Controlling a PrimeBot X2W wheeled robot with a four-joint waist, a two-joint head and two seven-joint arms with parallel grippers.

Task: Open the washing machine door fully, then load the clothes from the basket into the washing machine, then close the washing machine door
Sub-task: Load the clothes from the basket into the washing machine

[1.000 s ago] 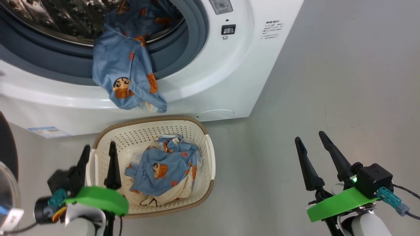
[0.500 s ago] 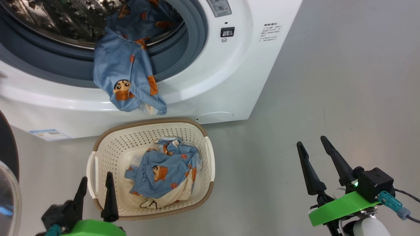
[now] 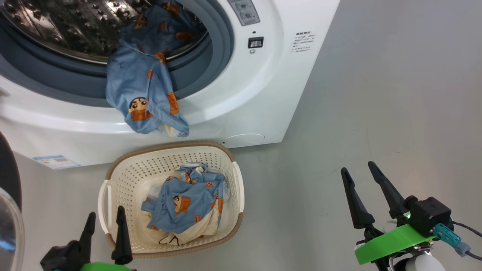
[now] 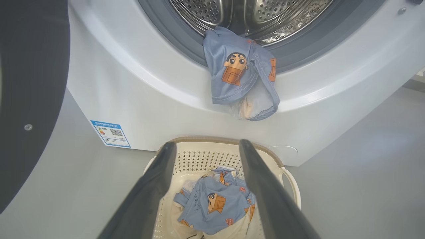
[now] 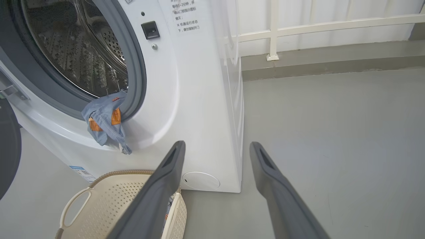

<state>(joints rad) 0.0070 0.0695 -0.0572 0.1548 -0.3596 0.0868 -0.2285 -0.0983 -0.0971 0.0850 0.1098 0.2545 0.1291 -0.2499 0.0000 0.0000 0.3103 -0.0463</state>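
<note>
The left gripper [image 3: 106,211] is hovering wide open and empty at the basket's [image 3: 165,146] near left corner, the right gripper [image 3: 357,167] likewise over the floor [image 3: 376,94]. One blue cartoon-boy-print garment [image 3: 141,90] is hanging out over the washing machine's [image 3: 241,113] front lip, and other clothes [image 3: 184,203] are lying in the basket.

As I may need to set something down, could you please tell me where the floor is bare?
Widest bare floor: right of the washing machine and the basket. A narrower strip lies left of the basket, bordered by the open door. Crowded: the machine's mouth, where a blue garment hangs out.
</note>
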